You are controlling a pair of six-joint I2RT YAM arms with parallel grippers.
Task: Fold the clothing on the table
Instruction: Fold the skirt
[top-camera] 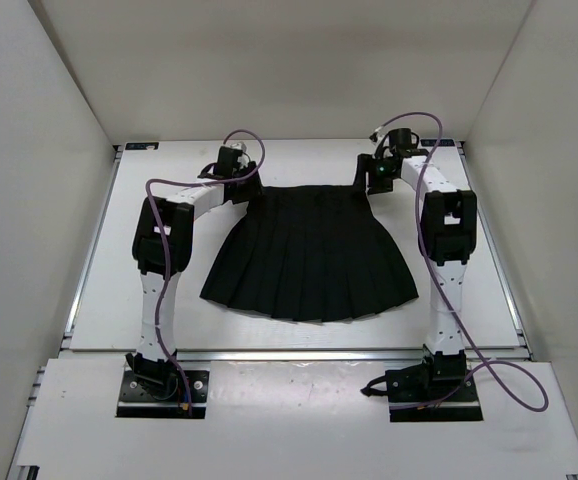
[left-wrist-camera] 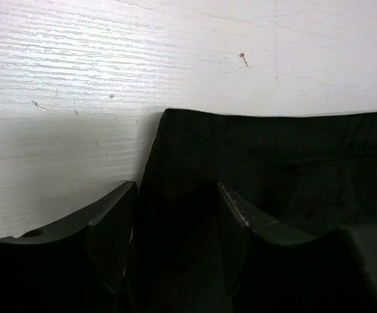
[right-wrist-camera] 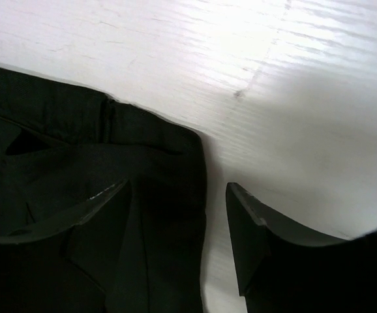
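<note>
Although the skirt [top-camera: 309, 255] lies spread flat on the desk [top-camera: 109, 280], waistband at the far side and hem toward the arm bases, no fold shows yet, so the whole job remains. The left claw [left-wrist-camera: 177, 189] and right claw [right-wrist-camera: 179, 186] each stand partly open astride a waistband corner, apparently gripping nothing, though black fabric against black fingers makes contact hard to judge.

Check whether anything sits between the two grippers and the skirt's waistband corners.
Nothing visible does. The left gripper is at the skirt's left waistband corner and the right gripper is at the other corner. Each has open fingers straddling the fabric edge over the bare table.
</note>
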